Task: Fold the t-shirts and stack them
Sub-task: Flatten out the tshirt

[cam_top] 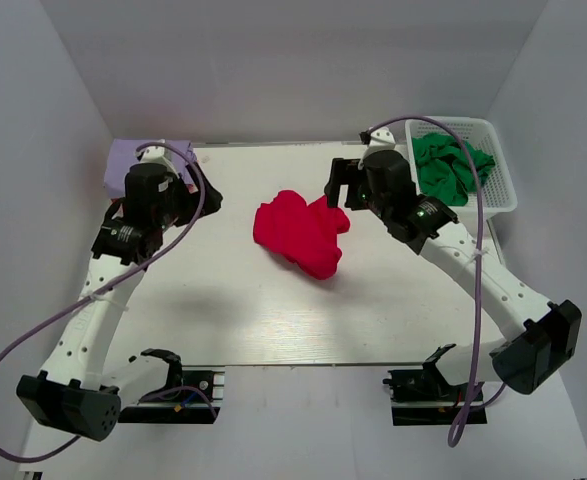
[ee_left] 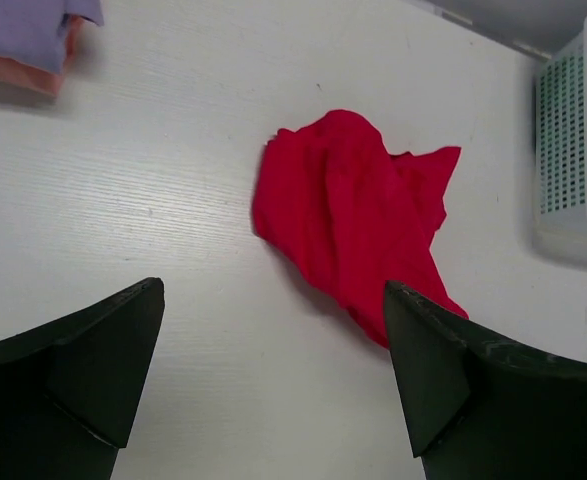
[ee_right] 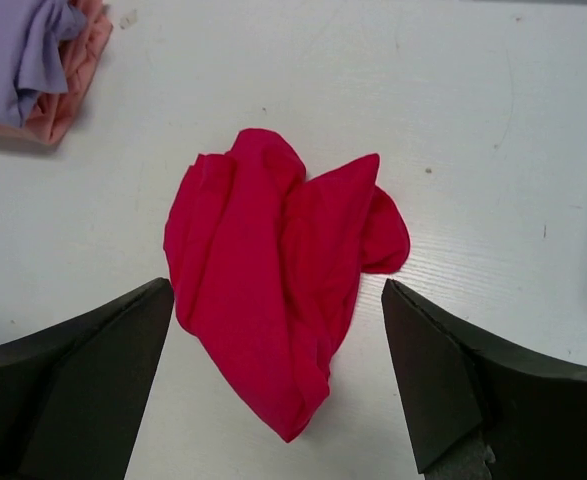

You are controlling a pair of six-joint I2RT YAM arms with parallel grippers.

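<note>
L gripper: fingers spread wide, nothing between them, above table on its far-left part. R gripper: fingers spread too, empty, near far-right edge of red t-shirt, which lies crumpled mid-table. Far-left corner: lavender t-shirt on top of peach t-shirt. Far right: green t-shirt bunched inside white basket.

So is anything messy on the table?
Yes. The red shirt lies crumpled in a heap in the middle of the table, not folded. The lavender shirt sits folded on the peach shirt at the far left corner. The green shirt is bunched up in the basket.
</note>
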